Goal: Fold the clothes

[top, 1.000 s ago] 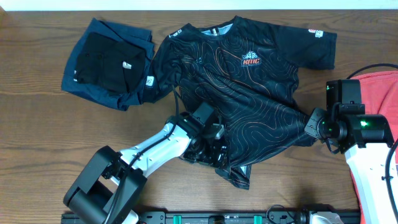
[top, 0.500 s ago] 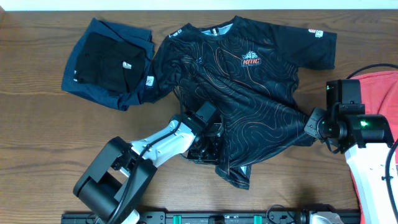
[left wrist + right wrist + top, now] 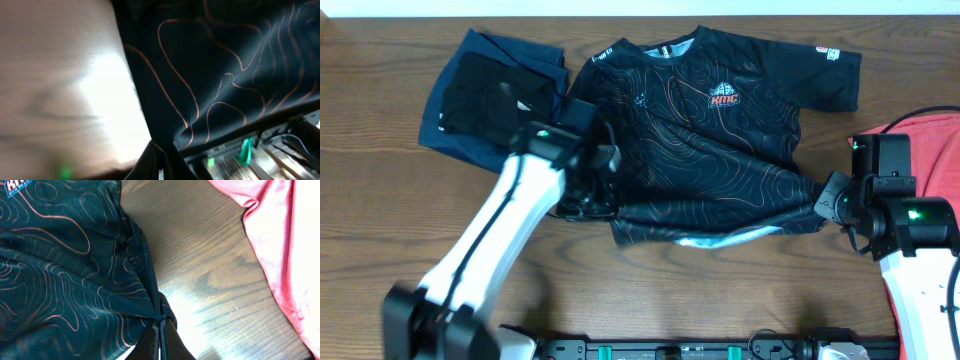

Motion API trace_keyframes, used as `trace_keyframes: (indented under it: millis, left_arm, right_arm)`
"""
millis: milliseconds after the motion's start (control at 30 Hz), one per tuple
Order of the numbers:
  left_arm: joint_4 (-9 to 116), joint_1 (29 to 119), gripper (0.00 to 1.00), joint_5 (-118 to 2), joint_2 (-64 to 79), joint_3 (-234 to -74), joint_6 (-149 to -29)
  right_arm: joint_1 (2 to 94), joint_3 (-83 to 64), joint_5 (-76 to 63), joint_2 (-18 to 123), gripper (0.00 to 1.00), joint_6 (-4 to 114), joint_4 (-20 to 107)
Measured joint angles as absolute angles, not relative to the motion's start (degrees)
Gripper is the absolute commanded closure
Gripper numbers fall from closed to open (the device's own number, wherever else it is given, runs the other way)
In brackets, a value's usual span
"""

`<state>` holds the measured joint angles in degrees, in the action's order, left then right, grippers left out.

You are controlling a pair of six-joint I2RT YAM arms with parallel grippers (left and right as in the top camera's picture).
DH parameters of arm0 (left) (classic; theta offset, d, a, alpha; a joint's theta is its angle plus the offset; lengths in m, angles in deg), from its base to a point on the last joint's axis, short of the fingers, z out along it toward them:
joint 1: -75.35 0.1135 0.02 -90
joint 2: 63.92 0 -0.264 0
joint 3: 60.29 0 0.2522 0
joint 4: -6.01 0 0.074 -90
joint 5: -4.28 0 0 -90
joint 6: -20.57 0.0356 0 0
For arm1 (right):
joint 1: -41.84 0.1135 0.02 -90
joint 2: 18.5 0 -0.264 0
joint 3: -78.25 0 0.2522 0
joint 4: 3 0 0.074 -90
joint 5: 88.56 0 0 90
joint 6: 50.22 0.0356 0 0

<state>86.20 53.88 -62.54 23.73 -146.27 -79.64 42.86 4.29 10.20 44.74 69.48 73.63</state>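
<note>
The black jersey with orange contour lines lies chest-up across the table, its bottom hem stretched between both grippers. My left gripper is shut on the hem's left corner. The left wrist view shows the closed jaws pinching black fabric, lifted off the wood. At the hem's right corner, my right gripper is shut too. In the right wrist view its jaws clamp a bunched fold of the jersey.
Folded navy and black garments are stacked at the back left, touching the jersey's sleeve. A red T-shirt lies at the right edge behind my right arm. Bare wooden table shows at the front left.
My left gripper closed on the crumpled lower hem and swung left and back with it, pulling the hem out straight. The right gripper kept its grip and shifted slightly.
</note>
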Motion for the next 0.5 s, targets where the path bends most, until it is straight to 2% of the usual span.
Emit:
trace_keyframes:
  millis: [100, 233, 267, 333, 367, 400, 467, 500]
  left_arm:
    - [86.88, 53.60, 0.94, -65.23, 20.72, -146.82, -78.11]
    - [85.24, 53.16, 0.94, -68.16, 21.81, -146.47, -77.04]
    - [84.19, 53.16, 0.94, -68.86, 22.47, -146.32, -76.87]
    - [82.07, 53.16, 0.94, -70.26, 23.95, -146.16, -76.78]
    - [80.87, 53.16, 0.94, -71.20, 24.94, -146.06, -76.74]
    - [80.15, 53.16, 0.94, -71.92, 25.68, -145.99, -76.65]
    - [78.71, 53.18, 0.90, -73.64, 27.17, -145.95, -76.63]
    - [78.18, 53.20, 0.90, -74.72, 27.97, -145.92, -76.54]
  right_arm:
    - [42.86, 4.29, 9.41, 44.66, 0.97, 69.48, 75.16]
    - [42.86, 4.29, 8.67, 45.01, 0.87, 69.52, 75.51]
    - [42.86, 4.29, 8.58, 45.25, 0.88, 69.39, 75.29]
    - [42.86, 4.29, 8.54, 46.12, 0.97, 69.26, 74.35]
    - [42.86, 4.29, 8.47, 46.73, 0.97, 69.30, 73.70]
    - [42.86, 4.29, 8.36, 47.34, 0.94, 69.34, 73.13]
    - [42.86, 4.29, 8.32, 49.12, 0.81, 69.52, 71.44]
    - [42.86, 4.29, 8.43, 49.81, 0.79, 69.37, 70.99]
